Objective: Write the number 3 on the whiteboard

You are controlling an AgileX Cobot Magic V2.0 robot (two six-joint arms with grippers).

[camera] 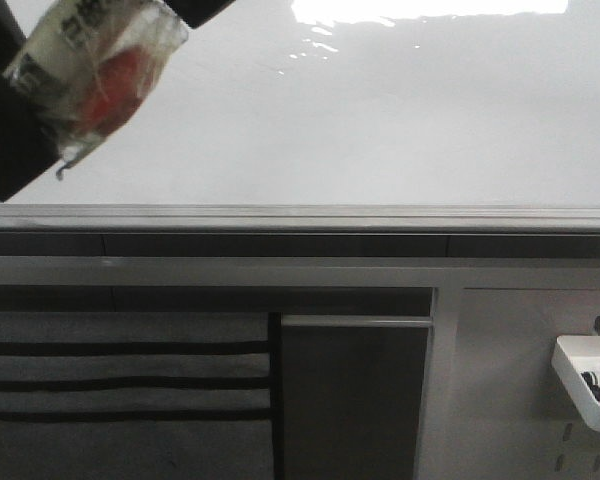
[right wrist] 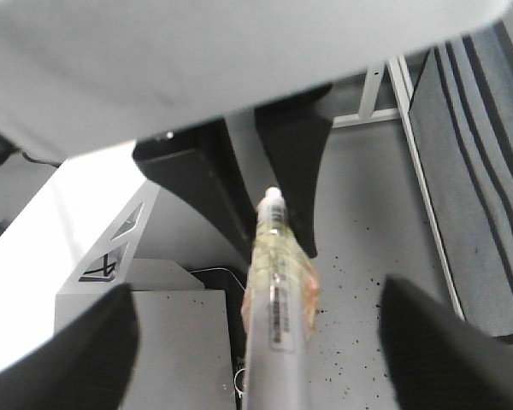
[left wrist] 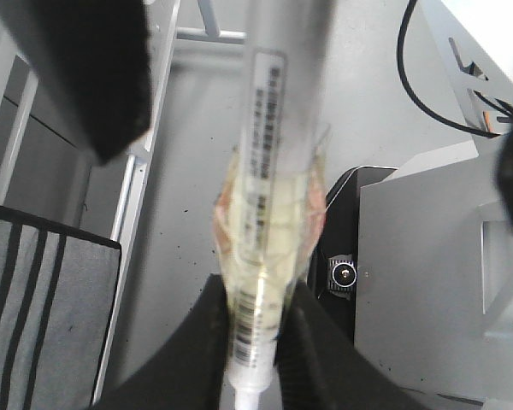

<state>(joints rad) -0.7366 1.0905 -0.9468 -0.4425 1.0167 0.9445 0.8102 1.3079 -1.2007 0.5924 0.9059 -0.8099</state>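
Background in the front view: whiteboard [camera: 380, 120] fills the upper half of the frame, with glare along the top edge and a grey ledge [camera: 380, 215] running across the middle. No stroke is visible on the board, so the number 3 is not yet written on the part in view.

Marker [camera: 90, 80] sits in the upper left of the front frame, in front of the board. Its barrel is wrapped in clear tape, and something red shows under the wrap. Judged purpose of the tape: to thicken the barrel for a firmer hold.

Left gripper [left wrist: 256, 299] is closed tight on the taped section near the marker's white end. Right gripper [right wrist: 256, 342] is wide apart, one finger on each side of the grey barrel and neither touching it. Judgement: the marker sits between both tools, as for a handover or re-grip. It cannot be told which end carries the writing tip.

Surroundings, lower front frame: striped cloth [camera: 120, 380] at left, a dark panel [camera: 355, 400] at centre and a white tray [camera: 570, 380] of pens at right. All lie below the ledge and well apart from the marker. Nothing shows on the board's face. A black cable [left wrist: 419, 85] appears in the left wrist view, apart from the tools.
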